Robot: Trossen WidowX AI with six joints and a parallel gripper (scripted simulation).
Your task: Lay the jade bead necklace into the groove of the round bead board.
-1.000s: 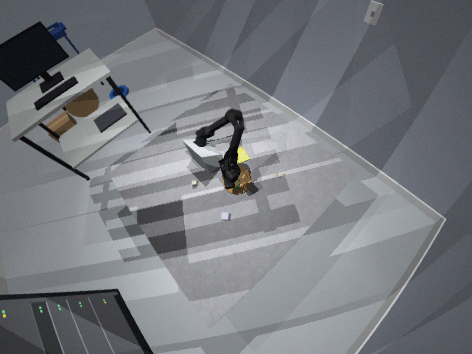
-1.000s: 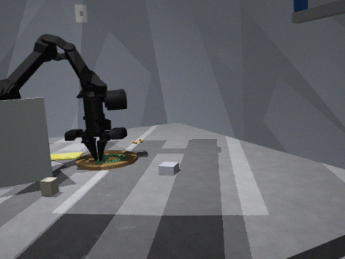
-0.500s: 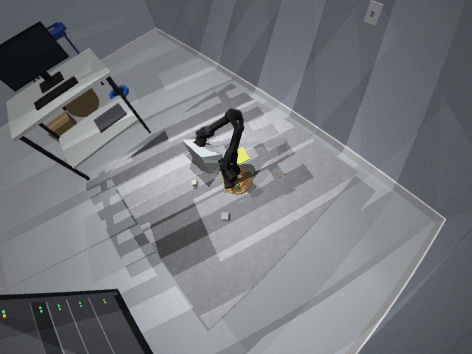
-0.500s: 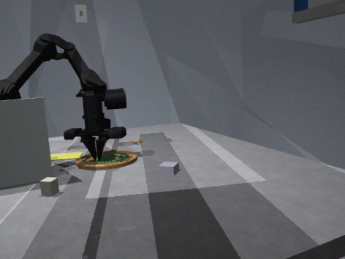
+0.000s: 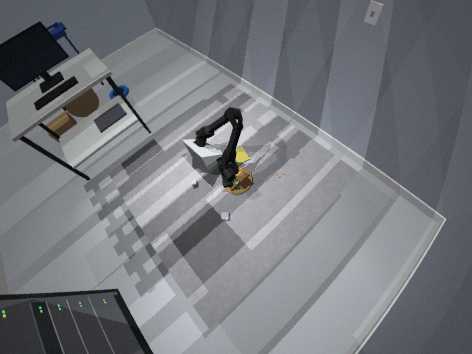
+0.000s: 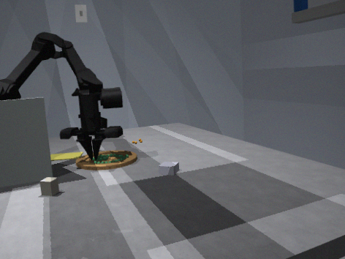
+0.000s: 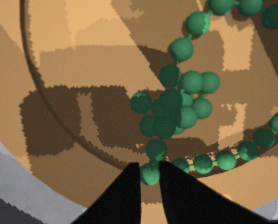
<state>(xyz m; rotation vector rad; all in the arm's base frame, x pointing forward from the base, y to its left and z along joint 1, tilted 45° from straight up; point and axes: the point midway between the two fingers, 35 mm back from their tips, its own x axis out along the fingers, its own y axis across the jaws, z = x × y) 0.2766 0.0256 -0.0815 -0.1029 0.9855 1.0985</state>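
Near edge of the bead board (image 5: 249,188) (image 6: 132,159) (image 7: 60,172): claw (image 5: 230,183) (image 6: 93,159) (image 7: 148,170), clamped on one bead of the jade necklace (image 5: 236,186) (image 6: 115,159) (image 7: 226,160). Toward board centre: bunched strand; a pull could tighten its tangle. Beyond: open loop, over the board, which that pull might drag off the groove's line.

Matte black arm (image 5: 234,135) (image 6: 77,64), angular links; cylindrical side housing (image 6: 112,97); end effector (image 5: 228,183) (image 6: 93,159) (image 7: 148,170) black, tapered fingers.

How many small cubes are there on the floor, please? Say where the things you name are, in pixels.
2: a beige one (image 5: 194,184) (image 6: 49,186) on the near side of the pale panel (image 6: 22,143), and a pale lilac one (image 5: 225,216) (image 6: 169,168) beside the board (image 5: 248,188) (image 6: 106,167). Others may be hidden.
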